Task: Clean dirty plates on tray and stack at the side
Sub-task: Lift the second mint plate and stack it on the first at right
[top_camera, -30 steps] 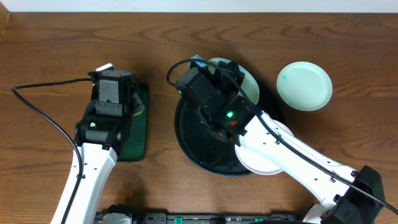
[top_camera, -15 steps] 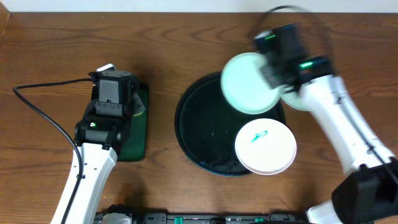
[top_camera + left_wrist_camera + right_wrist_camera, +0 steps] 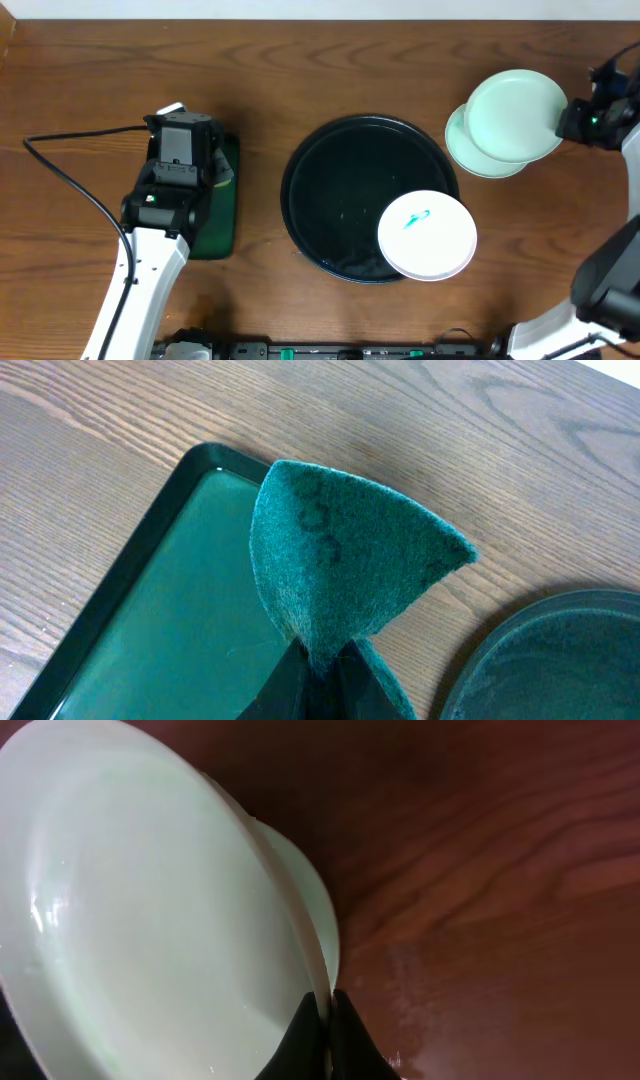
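Right gripper [image 3: 325,1015], extended far right, pinches the upper mint plate [image 3: 515,112] by its rim over the lower mint plate [image 3: 466,157]. Left gripper [image 3: 320,672] clamps a teal pad [image 3: 350,560] above the green tray [image 3: 165,595].

This looks like a robot lab, not a real kitchen. Two robot arms, one on the left [image 3: 140,270] and one on the right [image 3: 608,285], sit at a plain brown wooden table [image 3: 80,80]. A black cable [image 3: 90,133] trails across the wood. The only dishes are a few small plates [image 3: 427,236], a round black tray [image 3: 330,190] and a green tray.
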{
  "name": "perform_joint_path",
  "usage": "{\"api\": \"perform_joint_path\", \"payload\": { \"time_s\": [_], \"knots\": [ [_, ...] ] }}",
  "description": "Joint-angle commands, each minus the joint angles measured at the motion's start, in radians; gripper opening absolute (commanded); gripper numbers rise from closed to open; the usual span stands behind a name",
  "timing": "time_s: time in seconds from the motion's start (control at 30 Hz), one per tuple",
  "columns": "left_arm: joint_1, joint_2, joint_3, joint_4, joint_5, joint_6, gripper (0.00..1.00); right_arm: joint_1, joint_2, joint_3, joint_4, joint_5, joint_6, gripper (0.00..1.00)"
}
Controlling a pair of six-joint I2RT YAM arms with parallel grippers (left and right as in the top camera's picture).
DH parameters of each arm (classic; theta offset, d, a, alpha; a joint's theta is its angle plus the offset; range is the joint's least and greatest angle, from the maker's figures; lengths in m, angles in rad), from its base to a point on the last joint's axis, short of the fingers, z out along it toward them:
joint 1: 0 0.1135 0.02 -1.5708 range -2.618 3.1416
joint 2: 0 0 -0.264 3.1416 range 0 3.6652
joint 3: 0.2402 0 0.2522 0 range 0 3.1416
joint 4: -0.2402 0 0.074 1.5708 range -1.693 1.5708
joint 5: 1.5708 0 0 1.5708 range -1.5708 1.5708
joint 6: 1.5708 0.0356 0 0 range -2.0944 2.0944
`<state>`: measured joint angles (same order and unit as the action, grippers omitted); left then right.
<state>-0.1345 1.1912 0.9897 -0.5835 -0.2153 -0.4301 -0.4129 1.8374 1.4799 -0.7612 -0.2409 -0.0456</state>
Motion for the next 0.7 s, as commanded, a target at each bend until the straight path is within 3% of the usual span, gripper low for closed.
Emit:
{"api": "perform_joint_path", "payload": {
  "time_s": [0.0, 0.1, 0.17, 0.23, 0.47, 0.67],
  "knots": [
    [0.004, 0.004, -0.007, 0.005, -0.008, -0.01, 0.07, 0.002, 0.063, 0.003, 0.022, -0.071, 0.046, 0.01],
    [0.004, 0.004, -0.007, 0.004, -0.008, -0.01, 0.07, 0.005, 0.115, 0.003, 0.048, -0.083, 0.053, 0.04],
    [0.004, 0.004, -0.007, 0.004, -0.008, -0.01, 0.07, 0.011, 0.14, 0.003, 0.05, -0.116, 0.052, 0.23],
    [0.004, 0.004, -0.007, 0.005, -0.008, -0.01, 0.07, 0.014, 0.145, 0.003, 0.035, -0.159, 0.051, 0.3],
    [0.004, 0.004, -0.007, 0.004, -0.008, -0.01, 0.08, 0.034, 0.044, 0.003, -0.093, -0.182, 0.061, 0.37],
    [0.004, 0.004, -0.007, 0.004, -0.001, -0.01, 0.08, 0.071, -0.134, 0.003, -0.27, -0.096, 0.227, 0.44]
  ]
}}
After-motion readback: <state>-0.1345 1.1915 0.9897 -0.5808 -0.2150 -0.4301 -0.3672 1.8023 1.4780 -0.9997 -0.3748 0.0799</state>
